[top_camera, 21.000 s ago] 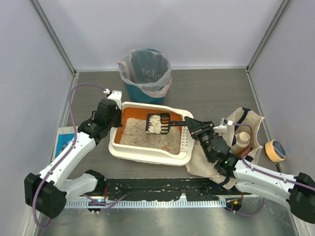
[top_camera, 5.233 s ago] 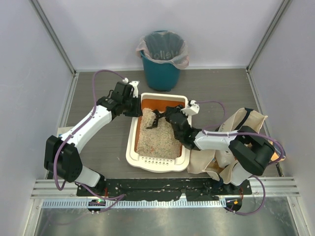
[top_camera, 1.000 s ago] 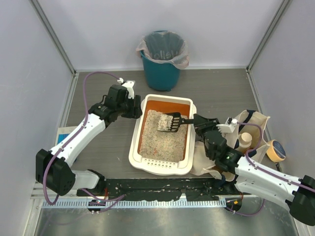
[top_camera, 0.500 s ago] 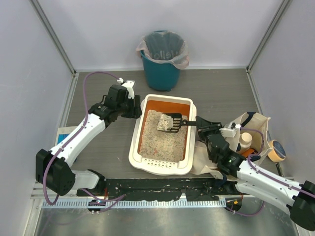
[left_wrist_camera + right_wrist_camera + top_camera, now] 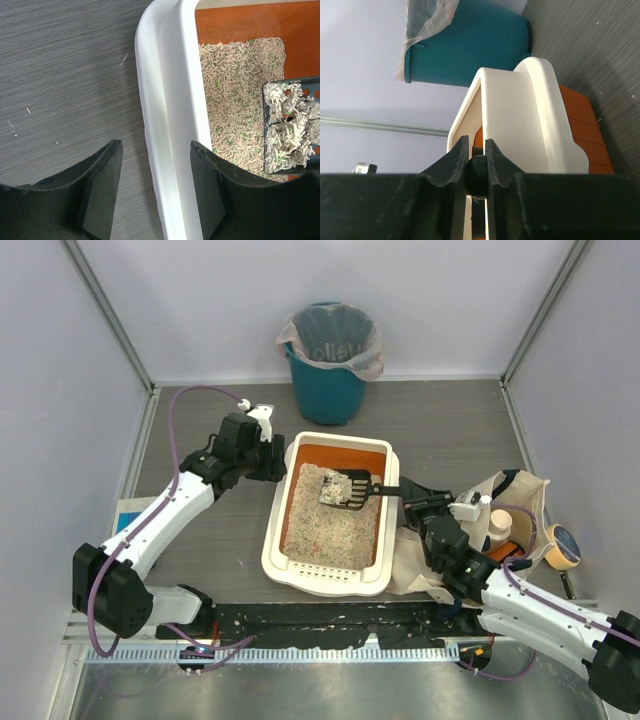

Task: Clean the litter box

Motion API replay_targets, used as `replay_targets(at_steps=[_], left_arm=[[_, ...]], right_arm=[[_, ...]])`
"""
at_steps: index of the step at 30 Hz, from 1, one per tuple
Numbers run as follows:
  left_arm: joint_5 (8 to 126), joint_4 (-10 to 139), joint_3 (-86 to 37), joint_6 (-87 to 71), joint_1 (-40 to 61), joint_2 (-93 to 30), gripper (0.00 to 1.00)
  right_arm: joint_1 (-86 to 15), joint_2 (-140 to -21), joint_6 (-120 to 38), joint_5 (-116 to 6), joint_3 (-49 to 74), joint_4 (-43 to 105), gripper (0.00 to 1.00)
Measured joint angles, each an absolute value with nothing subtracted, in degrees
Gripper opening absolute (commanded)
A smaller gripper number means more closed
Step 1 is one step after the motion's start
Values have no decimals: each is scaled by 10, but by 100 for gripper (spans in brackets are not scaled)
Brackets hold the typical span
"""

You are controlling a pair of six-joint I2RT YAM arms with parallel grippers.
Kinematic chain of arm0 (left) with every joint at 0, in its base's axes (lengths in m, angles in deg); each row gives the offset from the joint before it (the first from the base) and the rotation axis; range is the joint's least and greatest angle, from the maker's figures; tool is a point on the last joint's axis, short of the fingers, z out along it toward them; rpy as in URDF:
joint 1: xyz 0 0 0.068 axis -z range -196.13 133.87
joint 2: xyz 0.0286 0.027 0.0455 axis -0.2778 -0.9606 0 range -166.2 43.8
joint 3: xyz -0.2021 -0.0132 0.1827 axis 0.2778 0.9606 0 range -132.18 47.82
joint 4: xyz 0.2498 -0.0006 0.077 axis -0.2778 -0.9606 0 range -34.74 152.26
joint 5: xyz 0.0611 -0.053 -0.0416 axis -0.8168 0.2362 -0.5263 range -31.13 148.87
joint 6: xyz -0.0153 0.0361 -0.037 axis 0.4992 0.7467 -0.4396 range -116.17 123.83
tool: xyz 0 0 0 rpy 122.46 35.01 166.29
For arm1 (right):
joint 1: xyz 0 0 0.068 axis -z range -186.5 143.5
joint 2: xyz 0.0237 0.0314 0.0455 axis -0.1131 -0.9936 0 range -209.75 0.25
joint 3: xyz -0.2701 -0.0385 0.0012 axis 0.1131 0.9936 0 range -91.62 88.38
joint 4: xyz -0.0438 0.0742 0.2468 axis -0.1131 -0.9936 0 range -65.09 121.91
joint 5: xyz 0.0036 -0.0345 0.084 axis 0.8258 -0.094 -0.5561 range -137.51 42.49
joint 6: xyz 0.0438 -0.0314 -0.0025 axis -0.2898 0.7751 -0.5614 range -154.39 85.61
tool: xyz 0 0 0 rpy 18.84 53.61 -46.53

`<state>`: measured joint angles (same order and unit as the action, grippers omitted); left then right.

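The cream-white litter box [image 5: 272, 540] with orange inner walls lies lengthwise between my arms, grey-beige litter [image 5: 325, 525] inside. My left gripper [image 5: 278, 468] stands open astride its far left rim [image 5: 165, 100]; a strip of table shows between the outer finger [image 5: 102, 190] and the rim. A black slotted scoop [image 5: 345, 488] hangs level over the litter with a small clumped load [image 5: 290, 125]. My right gripper [image 5: 405, 496] is shut on the round end of the scoop's handle [image 5: 477, 177], just outside the box's right wall [image 5: 530, 120].
A teal bin [image 5: 330, 380] with a plastic liner stands at the back, just beyond the box. A beige tote bag [image 5: 515, 495] holding bottles lies under my right arm, a tape roll [image 5: 560, 545] beside it. A blue card [image 5: 128, 525] lies at the left wall.
Loose litter has sifted out of the scoop, leaving a smaller clump. My right gripper has drawn slightly back and right with the handle. The left arm has moved and its gripper has opened.
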<state>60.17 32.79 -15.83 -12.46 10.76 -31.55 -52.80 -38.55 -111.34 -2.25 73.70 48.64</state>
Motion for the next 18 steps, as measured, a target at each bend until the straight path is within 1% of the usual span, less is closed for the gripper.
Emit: replay_targets(at_steps=[2,6,18], left_arm=[[601,328,-158,-124,108,-315,60],[600,328,-158,-123,108,-315,60],[599,327,-157,-122,109,-315,60]], right_arm=[[-522,-384,-1114,-29,753,513,1],[-516,-401,-1109,-45,741,513,1],[-488,-420,-1120,-100,767,581,1]])
